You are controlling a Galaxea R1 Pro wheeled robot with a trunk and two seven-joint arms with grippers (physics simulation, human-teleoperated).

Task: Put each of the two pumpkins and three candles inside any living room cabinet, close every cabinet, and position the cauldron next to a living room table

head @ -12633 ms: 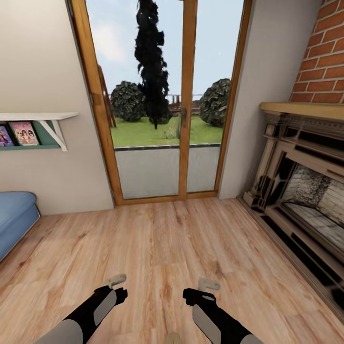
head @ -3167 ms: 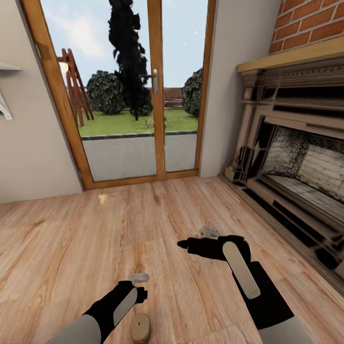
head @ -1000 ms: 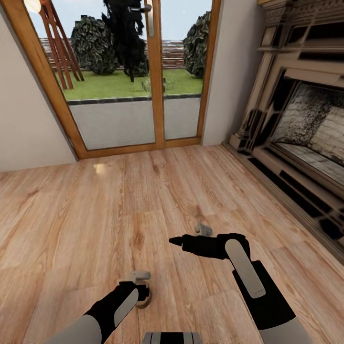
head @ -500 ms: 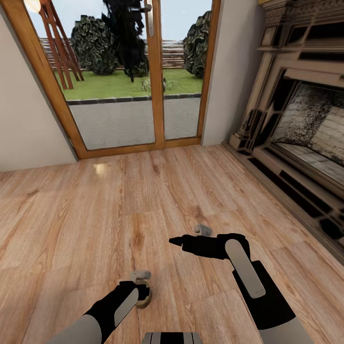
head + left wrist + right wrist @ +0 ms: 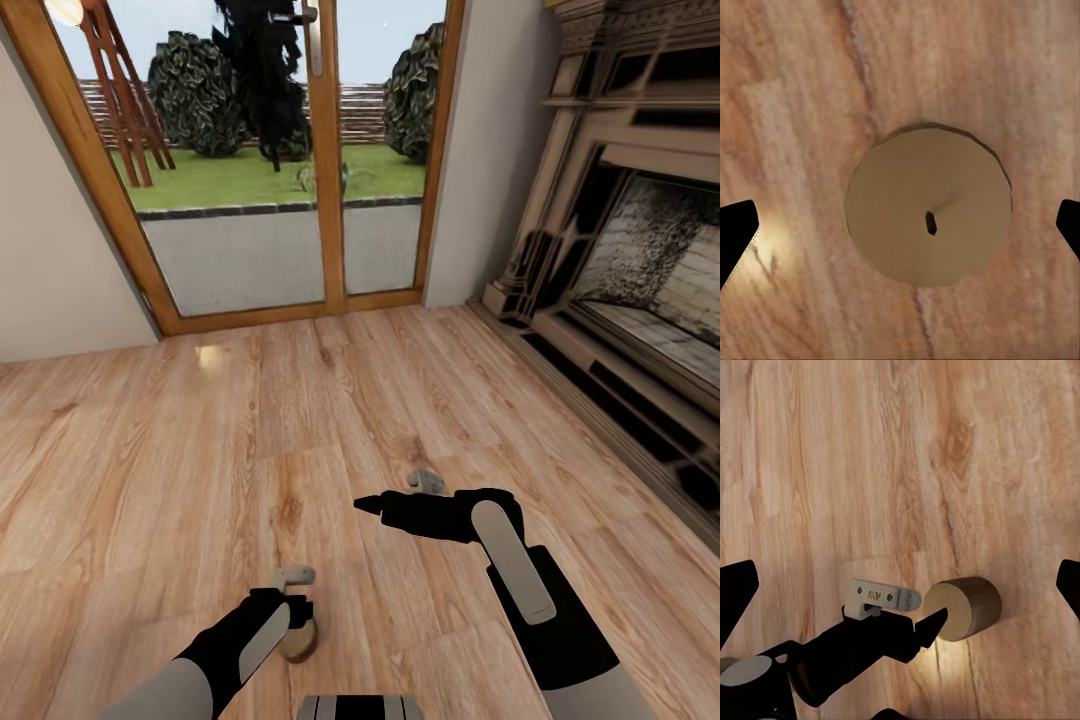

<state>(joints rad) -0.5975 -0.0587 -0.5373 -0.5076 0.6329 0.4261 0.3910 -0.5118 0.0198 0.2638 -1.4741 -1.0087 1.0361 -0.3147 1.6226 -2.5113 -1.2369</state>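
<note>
Wide light wood plank floor (image 5: pixel 180 470), with glazed wooden doors (image 5: pixel 290 160) ahead and the ornate beige-and-black fireplace surround (image 5: pixel 620 290) at the right side. Lower in the head view, right arm stretched forward with the right hand (image 5: pixel 372 505) hanging over bare planks, well apart from the left one; from the right wrist view, its two dark finger tips at the far edges, so spread apart and holding nothing. Left hand (image 5: pixel 300 612) pointing down at the floor; in the left wrist view, its finger tips also far apart at both edges, open, with the candle (image 5: pixel 928 223) centred between them and not touched. Smallest thing: one short stubby cream-beige candle (image 5: pixel 298 641) standing upright on the floor just under the left hand, seen also from the side in the right wrist view (image 5: pixel 964 608), with a flat round top and a small dark wick mark in the middle. Probably light and stiff, a smooth waxy cylinder, maybe a little slippery and easy to tip over or roll if pushed on one side only. Best taken across the curved side wall, around mid-height, fingers lowered on both sides and closed evenly, not pinched at the top rim.
</note>
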